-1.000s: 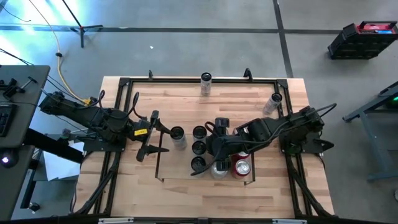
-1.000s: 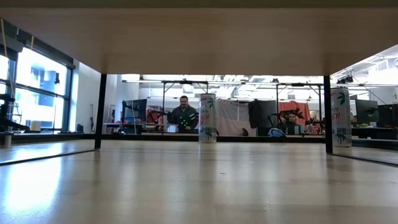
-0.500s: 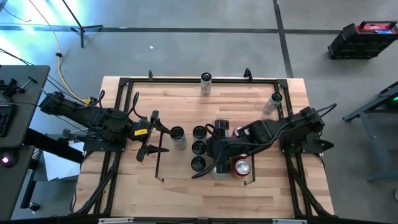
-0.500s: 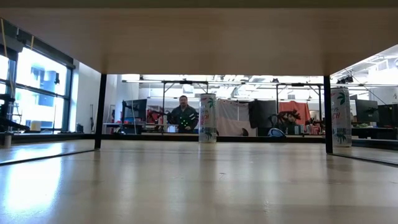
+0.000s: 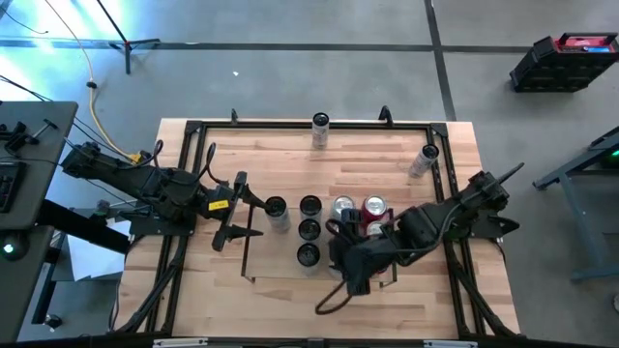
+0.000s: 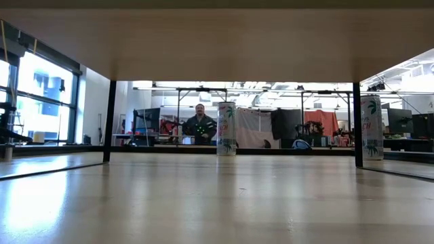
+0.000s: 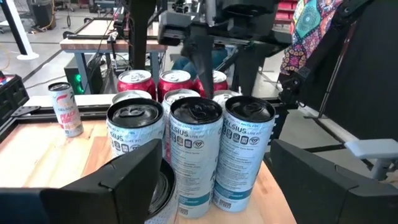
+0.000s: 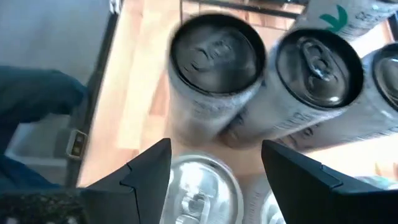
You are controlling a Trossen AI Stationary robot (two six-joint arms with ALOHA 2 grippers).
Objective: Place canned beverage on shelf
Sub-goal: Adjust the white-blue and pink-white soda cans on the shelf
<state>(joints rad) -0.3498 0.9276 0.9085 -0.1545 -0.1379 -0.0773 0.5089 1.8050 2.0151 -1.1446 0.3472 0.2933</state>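
1. My right gripper (image 5: 350,275) has pulled back from the middle of the shelf (image 5: 276,259). Half a second ago it hung over the cans there. Now it sits at the near edge of the shelf.
2. With that arm out of the way, I can see a silver can (image 5: 342,208) and a red can (image 5: 373,206) in the far row. They stand side by side, touching or nearly so. The near corner, where a silver and a red can showed before, is now hidden under the arm.
3. In the right wrist view the fingers (image 8: 146,168) are spread wide and hold nothing. Can tops show below them.
4. So I think a can was just let go and is on the shelf, next to the dark-topped cans (image 5: 309,230).
5. My left gripper (image 5: 240,208) waits at the left side of the shelf. Its fingers are wide apart and empty too. It has not moved.
6. Two cans are not on the shelf yet. One can (image 5: 320,130) stands at the far edge of the table. Another can (image 5: 426,159) stands by the far right corner.
7. I guess one of those comes next. The right arm is closer to the one by the corner.
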